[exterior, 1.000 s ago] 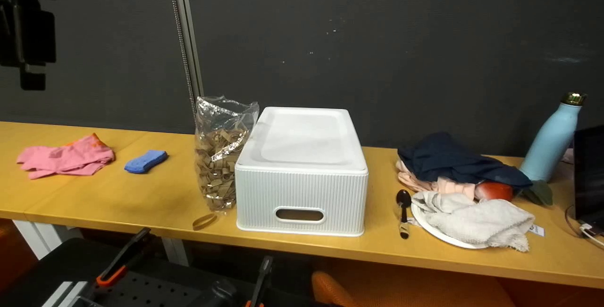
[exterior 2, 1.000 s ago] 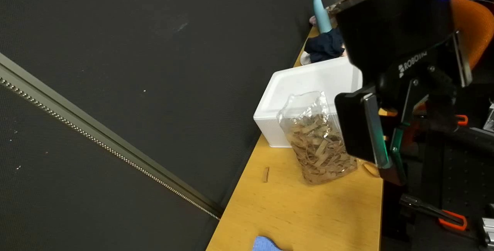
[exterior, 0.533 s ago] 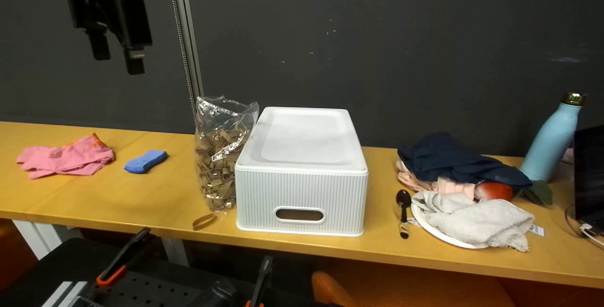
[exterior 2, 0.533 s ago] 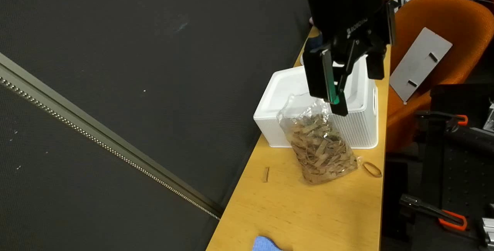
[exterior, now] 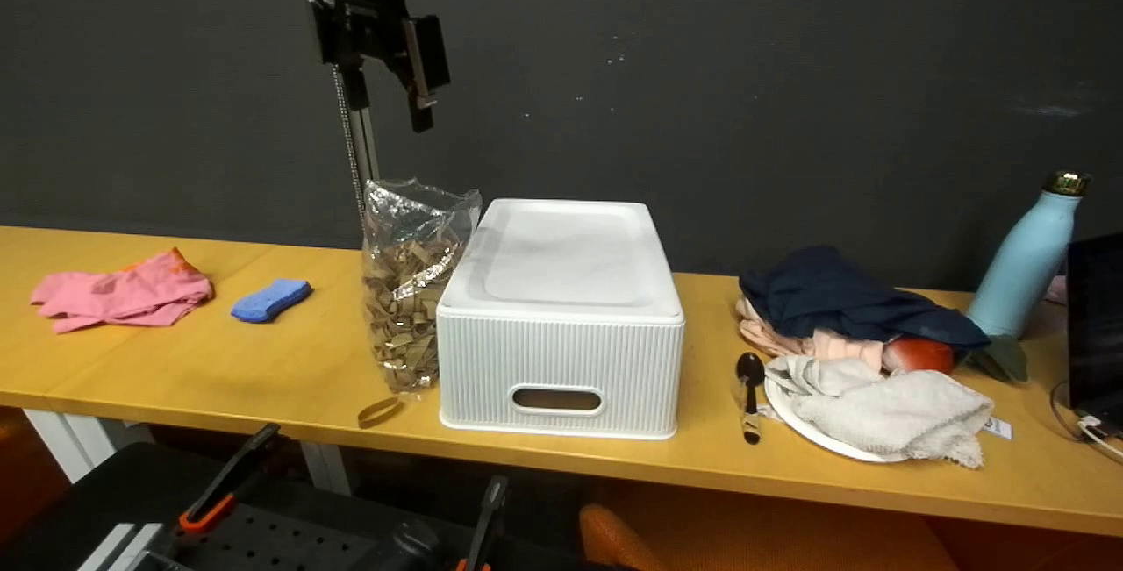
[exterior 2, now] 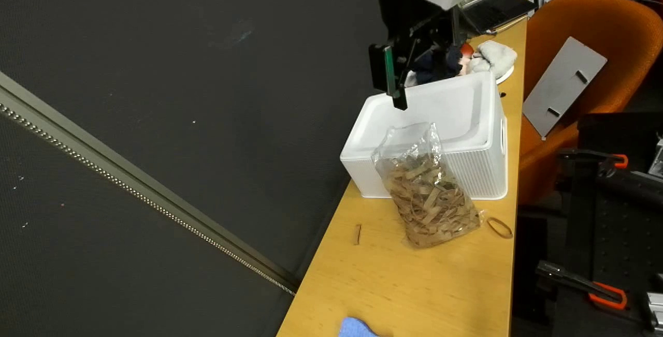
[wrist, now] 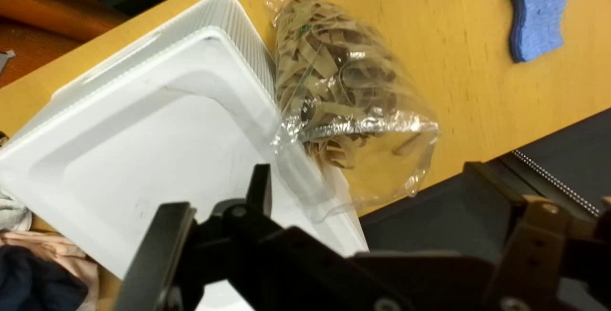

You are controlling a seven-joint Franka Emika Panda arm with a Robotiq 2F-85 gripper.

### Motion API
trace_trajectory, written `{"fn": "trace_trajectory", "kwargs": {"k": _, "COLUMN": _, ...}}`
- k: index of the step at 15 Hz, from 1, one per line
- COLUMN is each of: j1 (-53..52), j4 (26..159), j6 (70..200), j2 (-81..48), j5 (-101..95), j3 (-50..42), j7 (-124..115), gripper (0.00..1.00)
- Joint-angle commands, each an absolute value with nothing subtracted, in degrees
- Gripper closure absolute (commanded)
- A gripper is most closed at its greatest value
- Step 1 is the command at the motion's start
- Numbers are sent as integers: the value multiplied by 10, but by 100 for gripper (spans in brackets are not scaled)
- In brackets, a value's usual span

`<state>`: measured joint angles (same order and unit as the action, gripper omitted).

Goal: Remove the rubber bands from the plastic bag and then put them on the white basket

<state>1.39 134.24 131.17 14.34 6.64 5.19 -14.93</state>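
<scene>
The clear plastic bag [exterior: 421,207] stands upright on the table, against the side of the white basket [exterior: 561,352]. Tan rubber bands [exterior: 404,325] fill its lower part. The basket shows a flat recessed white top and a slot handle in its front. One loose band [exterior: 379,413] lies near the table's front edge, and another [exterior 2: 357,234] lies behind the bag. My gripper [exterior: 389,106] hangs above the bag, open and empty, fingers pointing down. In the wrist view the bag's mouth [wrist: 372,198] lies between the spread fingers, below them.
A blue sponge [exterior: 272,300] and a pink cloth [exterior: 123,290] lie on the table [exterior: 289,369]. A spoon [exterior: 751,396], a plate with a grey cloth [exterior: 886,413], a dark cloth [exterior: 851,299] and a blue bottle [exterior: 1026,264] lie beyond the basket. A dark wall panel [exterior: 702,97] stands behind.
My open gripper has moved across in the air, from the far side past the sponge to above the bag, and away from the table's front edge. The bag, basket and bands have not moved.
</scene>
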Motion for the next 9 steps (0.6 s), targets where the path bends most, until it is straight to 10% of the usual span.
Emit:
{"fn": "trace_trajectory", "kwargs": {"k": 1, "j1": 8, "j4": 1295, "j6": 1352, "j2": 81, "j5": 63, "j3": 39, "j7": -137, "gripper": 0}}
{"fn": "trace_trajectory", "kwargs": {"k": 3, "j1": 6, "j4": 1280, "j6": 1370, "j2": 53, "j5": 65, "j3": 36, "j7": -129, "gripper": 0}}
{"fn": "trace_trajectory", "kwargs": {"k": 9, "j1": -1, "j4": 1286, "j6": 1404, "j2": 25, "j5": 83, "j3": 35, "j7": -106, "gripper": 58}}
